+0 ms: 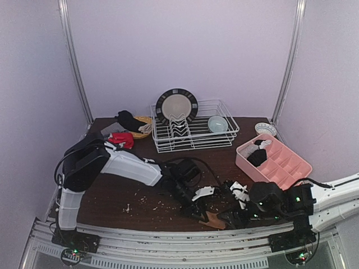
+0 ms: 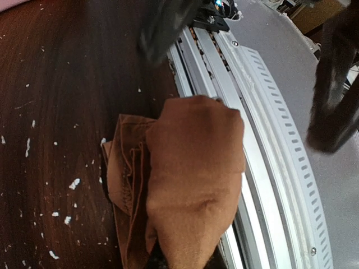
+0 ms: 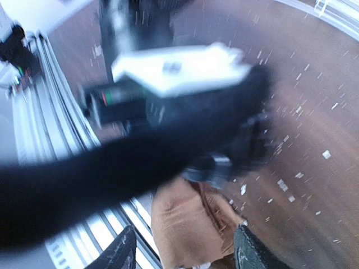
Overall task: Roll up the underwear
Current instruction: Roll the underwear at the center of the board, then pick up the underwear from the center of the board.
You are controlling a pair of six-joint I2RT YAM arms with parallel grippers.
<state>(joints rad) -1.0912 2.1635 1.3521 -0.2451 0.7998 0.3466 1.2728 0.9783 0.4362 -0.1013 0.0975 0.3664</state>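
Clearly the brown underwear [image 2: 190, 179] is thin, limp and light. It lies bunched in loose folds at the near edge of the surface [image 1: 112, 196], about centre, partly overhanging the metal rail [image 2: 269, 145]. It would probably sag and unfold rather than keep a shape, and a doubled fold or hem looks the firmest place to pinch. The right hand [image 3: 185, 255] stands wide, its fingers flanking the cloth. The left hand [image 1: 199, 212] is a blur in the right wrist view and its fingertips are buried under cloth in its own, so I cannot tell its state.
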